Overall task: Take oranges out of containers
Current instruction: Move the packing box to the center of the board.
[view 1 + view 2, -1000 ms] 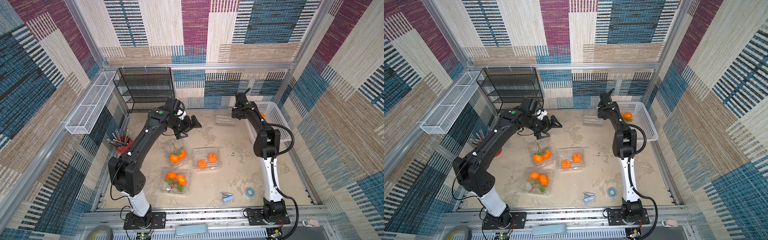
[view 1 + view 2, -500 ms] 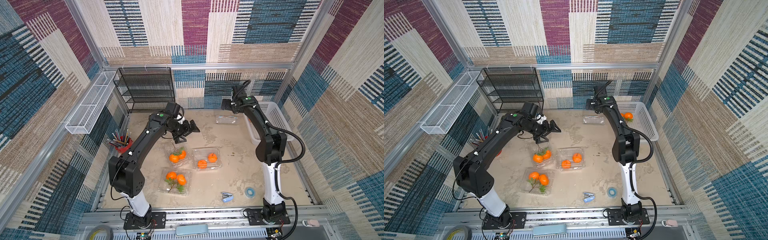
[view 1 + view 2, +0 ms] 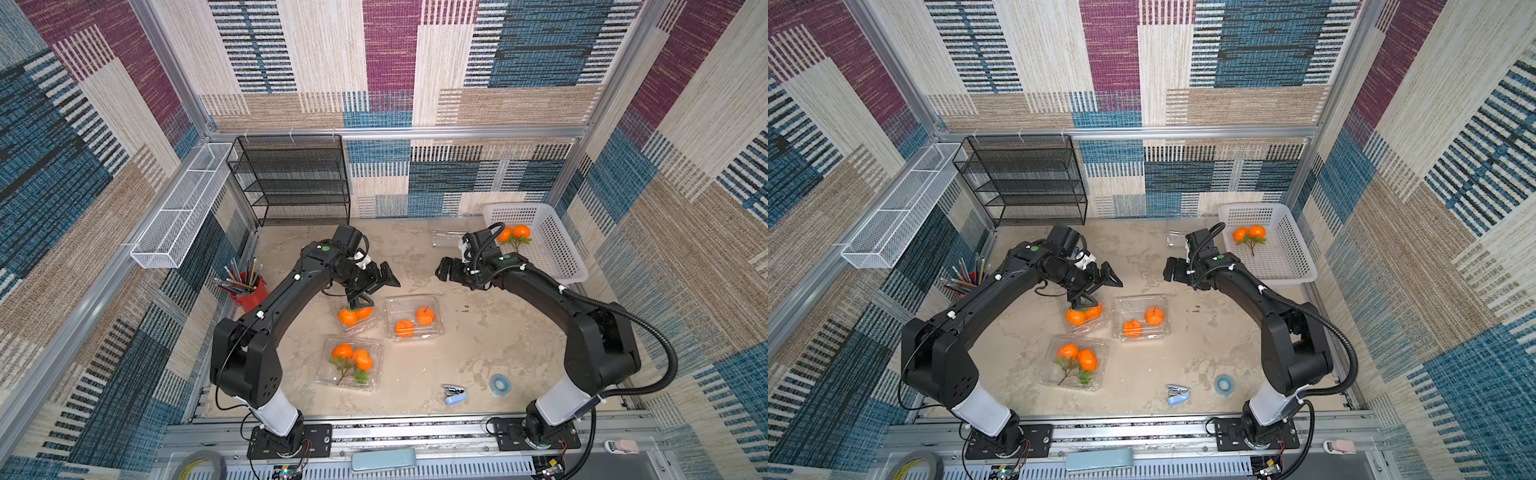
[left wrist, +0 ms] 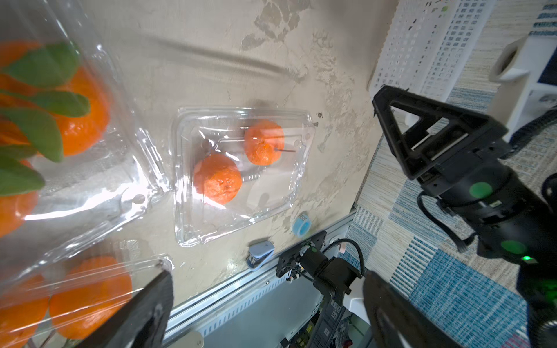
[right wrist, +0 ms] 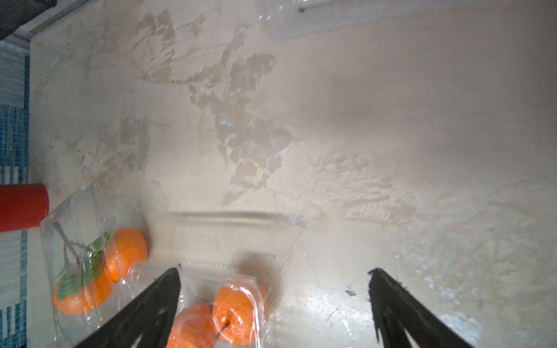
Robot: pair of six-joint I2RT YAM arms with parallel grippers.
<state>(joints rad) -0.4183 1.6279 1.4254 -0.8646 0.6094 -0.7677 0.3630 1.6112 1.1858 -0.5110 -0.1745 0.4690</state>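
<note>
1. The left gripper (image 3: pixel 376 289) is spread wide with nothing pinched. It's held right above the first container (image 3: pixel 363 328), the clear box nearest the table's (image 3: pixel 478 340) left edge, with one fingertip just over the two oranges (image 3: pixel 348 316) inside.
2. The right gripper (image 3: pixel 446 270) is spread wide too, nothing held. It's hung over bare table near the middle, just behind the second fruit box.
3. Just beside the first box, around mid-table, a second container (image 3: pixel 392 307) is sat, lid shut by the look of it, with two loose oranges (image 4: pixel 217 178) seen through the plastic.
4. Nearer the front edge a third container (image 3: pixel 372 378) is found, with two oranges (image 3: pixel 363 359) on a leafy stem in it.
5. A fourth container (image 3: pixel 446 240), empty by the look of it, is laid by the far edge, just beside the white basket (image 3: pixel 557 257).
6. Two more oranges (image 3: pixel 520 231) on a leafy stem are laid in that basket, which is tucked into the far right corner.
7. Also spotted: a red cup (image 3: pixel 251 293) of pencils by the left edge, plus a blue stapler (image 3: pixel 455 395) and a tape roll (image 3: pixel 497 384) near the front edge.
</note>
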